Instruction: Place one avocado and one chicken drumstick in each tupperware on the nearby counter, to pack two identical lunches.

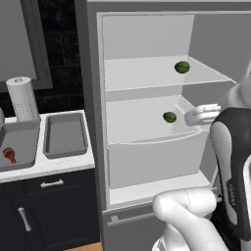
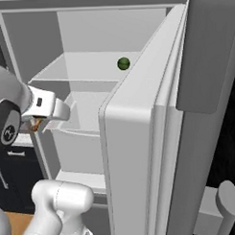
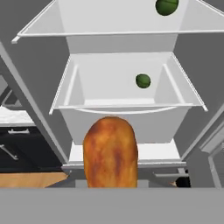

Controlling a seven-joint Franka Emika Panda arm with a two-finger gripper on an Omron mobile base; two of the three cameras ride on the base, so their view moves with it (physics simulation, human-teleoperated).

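— Closest to the hand camera, an orange-brown drumstick (image 3: 110,151) is seen end-on, clenched in the hand (image 1: 200,114) in front of the open fridge (image 1: 147,49). The fingertips themselves are hidden behind the meat, so the exact hold cannot be judged.

— Where are the other things placed?

— Two avocados are left inside the fridge: one avocado (image 1: 182,67) on the upper shelf, the other avocado (image 1: 169,117) on the shelf below, above the drawer. On the bench (image 1: 54,164) to the left, two grey trays are set side by side. One drumstick (image 1: 9,154) is already lying in the left tray (image 1: 22,130); nothing can be seen in the right tray (image 1: 65,134).

— How is the held piece expected to behave?

— It is judged light and fairly firm, with a rounded, possibly greasy skin, so a slide or a twist between the fingers should be expected. A hold across the thick middle is thought safest. The avocados are judged small, round and smooth, prone to rolling; each would best be taken across its widest part from above.

— And the likely destination?

— The right tray, by judgement.
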